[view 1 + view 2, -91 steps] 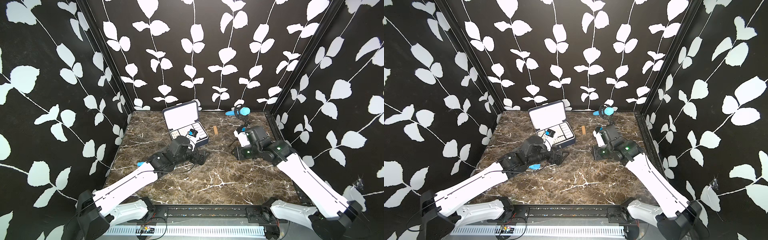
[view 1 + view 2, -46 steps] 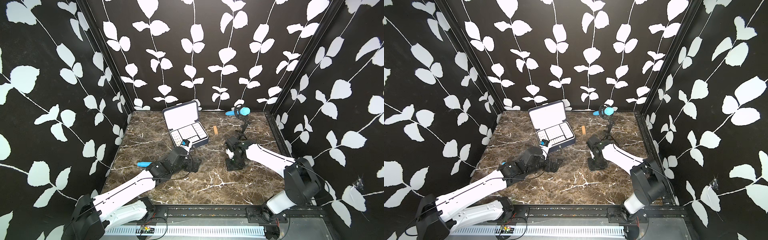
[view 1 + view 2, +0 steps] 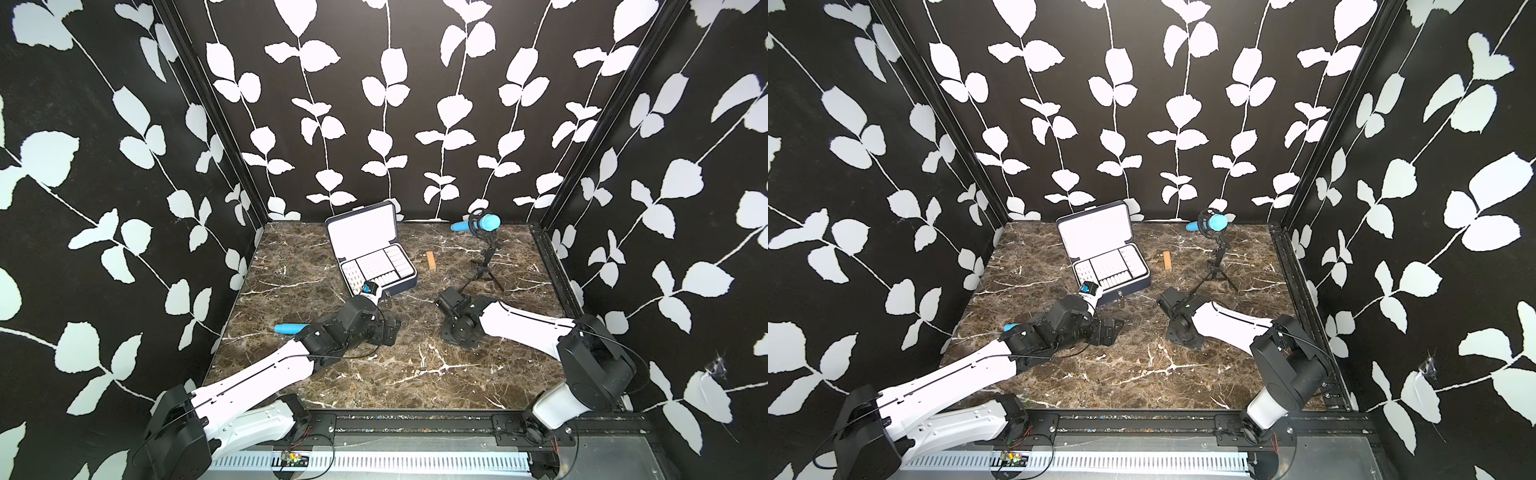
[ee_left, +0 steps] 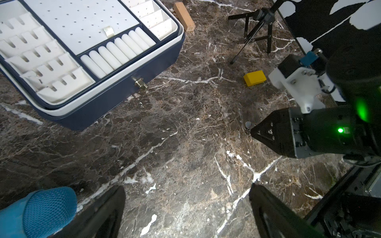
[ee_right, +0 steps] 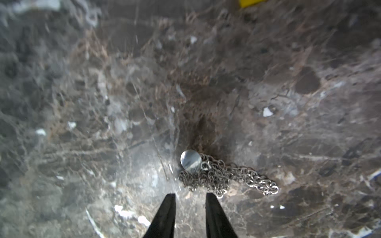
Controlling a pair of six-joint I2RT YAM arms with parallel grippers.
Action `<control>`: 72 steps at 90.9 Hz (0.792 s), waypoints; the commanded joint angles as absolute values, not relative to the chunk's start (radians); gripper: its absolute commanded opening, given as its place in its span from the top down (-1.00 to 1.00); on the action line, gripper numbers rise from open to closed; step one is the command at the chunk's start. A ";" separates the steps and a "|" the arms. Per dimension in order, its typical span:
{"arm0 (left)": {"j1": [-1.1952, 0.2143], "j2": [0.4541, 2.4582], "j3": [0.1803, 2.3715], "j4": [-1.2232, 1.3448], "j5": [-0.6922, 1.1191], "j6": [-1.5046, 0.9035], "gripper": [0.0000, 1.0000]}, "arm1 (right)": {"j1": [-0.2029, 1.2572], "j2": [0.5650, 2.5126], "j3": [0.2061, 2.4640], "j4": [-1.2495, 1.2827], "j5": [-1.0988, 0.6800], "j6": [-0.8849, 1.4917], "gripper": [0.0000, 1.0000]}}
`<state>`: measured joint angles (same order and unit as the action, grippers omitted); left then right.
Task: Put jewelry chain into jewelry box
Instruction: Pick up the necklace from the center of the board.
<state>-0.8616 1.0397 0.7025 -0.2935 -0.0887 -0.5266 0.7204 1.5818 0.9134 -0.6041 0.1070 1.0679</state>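
- Off the clasp side of the jewelry box (image 3: 395, 287), toward the tripod, the right arm's white forearm lies low over the table and its wrist bends so that the right gripper (image 5: 190, 195) points straight down.
- Its two black fingertips (image 5: 169, 203) stand a narrow gap apart with nothing between them, and they hold nothing.
- Just beyond those tips the jewelry chain (image 5: 216, 177) lies bunched on the marble, its round end piece at one end and a short tail of links trailing out at the other; whether a fingertip touches the links cannot be told.
- Seen from the left wrist, the chain (image 4: 248, 126) peeks out at the right gripper's tip, well apart from the box (image 4: 123, 90).
- Stretching from the near rail, the left arm lies low, its left gripper (image 4: 185, 206) set before the box's clasp side with its jaws spread wide and empty.
- Lid raised, the box shows its white compartmented tray, with no chain visible in it.
- Near the box lie a wooden block (image 3: 431, 261) and a yellow block (image 4: 255, 77); a blue microphone (image 3: 482, 222) stands on a tripod further off.
- Brown, white-veined marble forms the tabletop (image 3: 374, 374); black walls with white leaf vines (image 3: 374, 104) close it in on three sides.
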 commanded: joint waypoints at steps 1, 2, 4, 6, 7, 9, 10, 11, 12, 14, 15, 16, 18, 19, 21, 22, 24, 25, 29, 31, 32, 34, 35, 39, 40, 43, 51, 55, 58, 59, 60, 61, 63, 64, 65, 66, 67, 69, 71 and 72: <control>-0.864 1.034 0.686 -0.295 -0.100 -0.521 -0.94 | 0.728 1.624 0.931 -0.589 0.183 1.161 0.42; -0.864 1.033 0.685 -0.295 -0.102 -0.520 -0.94 | 0.727 1.628 0.932 -0.590 0.183 1.162 0.42; -0.864 1.033 0.683 -0.297 -0.102 -0.520 -0.94 | 0.727 1.635 0.933 -0.589 0.183 1.165 0.42; -0.864 1.032 0.683 -0.297 -0.104 -0.520 -0.94 | 0.727 1.641 0.933 -0.586 0.184 1.167 0.42; -0.864 1.032 0.683 -0.298 -0.104 -0.521 -0.94 | 0.728 1.644 0.933 -0.583 0.183 1.169 0.42; -0.864 1.032 0.681 -0.300 -0.107 -0.521 -0.94 | 0.726 1.651 0.931 -0.578 0.182 1.172 0.42; -0.864 1.032 0.681 -0.300 -0.107 -0.521 -0.94 | 0.726 1.654 0.931 -0.576 0.181 1.173 0.43; -0.864 1.032 0.681 -0.300 -0.108 -0.520 -0.94 | 0.726 1.657 0.931 -0.576 0.180 1.176 0.43; -0.864 1.031 0.680 -0.301 -0.108 -0.520 -0.94 | 0.726 1.660 0.931 -0.575 0.181 1.178 0.43; -0.864 1.032 0.680 -0.302 -0.109 -0.521 -0.94 | 0.727 1.665 0.930 -0.571 0.181 1.180 0.44; -0.864 1.031 0.680 -0.302 -0.110 -0.521 -0.94 | 0.727 1.668 0.932 -0.569 0.181 1.181 0.44; -0.864 1.031 0.680 -0.303 -0.110 -0.521 -0.94 | 0.728 1.671 0.931 -0.567 0.180 1.181 0.45; -0.864 1.031 0.680 -0.304 -0.110 -0.520 -0.94 | 0.727 1.676 0.931 -0.564 0.179 1.181 0.45; -0.864 1.031 0.680 -0.304 -0.111 -0.520 -0.94 | 0.727 1.679 0.932 -0.563 0.177 1.182 0.46; -0.864 1.031 0.680 -0.305 -0.111 -0.520 -0.94 | 0.727 1.684 0.933 -0.564 0.176 1.183 0.46; -0.864 1.032 0.681 -0.305 -0.111 -0.520 -0.94 | 0.727 1.685 0.933 -0.564 0.175 1.183 0.47; -0.864 1.031 0.681 -0.306 -0.112 -0.518 -0.94 | 0.727 1.687 0.931 -0.563 0.174 1.183 0.47; -0.864 1.031 0.682 -0.307 -0.111 -0.518 -0.94 | 0.728 1.687 0.929 -0.563 0.174 1.183 0.48; -0.864 1.031 0.682 -0.310 -0.114 -0.518 -0.94 | 0.727 1.686 0.922 -0.562 0.173 1.187 0.52; -0.864 1.031 0.683 -0.312 -0.114 -0.517 -0.94 | 0.726 1.683 0.918 -0.560 0.174 1.186 0.56; -0.864 1.030 0.683 -0.313 -0.115 -0.516 -0.94 | 0.727 1.681 0.915 -0.560 0.174 1.188 0.58; -0.864 1.029 0.684 -0.314 -0.115 -0.516 -0.94 | 0.727 1.678 0.911 -0.561 0.176 1.188 0.63; -0.864 1.029 0.684 -0.314 -0.116 -0.516 -0.94 | 0.727 1.675 0.909 -0.561 0.176 1.188 0.65; -0.864 1.029 0.684 -0.314 -0.118 -0.516 -0.94 | 0.728 1.664 0.901 -0.564 0.178 1.188 0.76; -0.864 1.028 0.684 -0.314 -0.119 -0.517 -0.94 | 0.727 1.659 0.899 -0.564 0.179 1.187 0.79; -0.864 1.028 0.684 -0.314 -0.119 -0.516 -0.94 | 0.727 1.647 0.896 -0.570 0.184 1.183 0.88; -0.864 1.029 0.686 -0.314 -0.119 -0.516 -0.94 | 0.728 1.610 0.887 -0.586 0.196 1.172 1.00; -0.864 1.029 0.687 -0.315 -0.120 -0.515 -0.95 | 0.728 1.591 0.882 -0.592 0.199 1.166 1.00; -0.864 1.028 0.689 -0.317 -0.120 -0.514 -0.94 | 0.727 1.568 0.880 -0.596 0.199 1.159 1.00; -0.864 1.028 0.691 -0.317 -0.120 -0.514 -0.94 | 0.727 1.563 0.879 -0.597 0.198 1.157 1.00; -0.864 1.028 0.691 -0.318 -0.121 -0.514 -0.94 | 0.727 1.558 0.879 -0.598 0.197 1.155 1.00; -0.864 1.028 0.692 -0.319 -0.121 -0.514 -0.94 | 0.727 1.553 0.879 -0.600 0.197 1.153 1.00; -0.864 1.027 0.693 -0.320 -0.121 -0.514 -0.94 | 0.728 1.543 0.879 -0.603 0.196 1.146 1.00; -0.864 1.026 0.693 -0.320 -0.122 -0.514 -0.94 | 0.727 1.539 0.879 -0.604 0.196 1.144 1.00; -0.864 1.026 0.693 -0.321 -0.121 -0.515 -0.94 | 0.727 1.533 0.879 -0.606 0.196 1.140 1.00; -0.864 1.026 0.694 -0.322 -0.122 -0.514 -0.94 | 0.727 1.527 0.879 -0.607 0.196 1.138 1.00; -0.865 1.024 0.694 -0.323 -0.122 -0.516 -0.94 | 0.727 1.522 0.879 -0.609 0.196 1.134 1.00; -0.864 1.022 0.695 -0.324 -0.122 -0.515 -0.94 | 0.727 1.511 0.880 -0.612 0.197 1.127 1.00; -0.864 1.021 0.696 -0.326 -0.122 -0.515 -0.94 | 0.727 1.498 0.880 -0.614 0.199 1.119 1.00; -0.864 1.020 0.697 -0.326 -0.122 -0.516 -0.94 | 0.728 1.493 0.881 -0.615 0.199 1.113 1.00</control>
<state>-0.8616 1.0393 0.6891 -0.2947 -0.1116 -0.5255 0.7212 1.5597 0.8818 -0.5793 0.1764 1.1553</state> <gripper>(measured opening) 0.972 0.045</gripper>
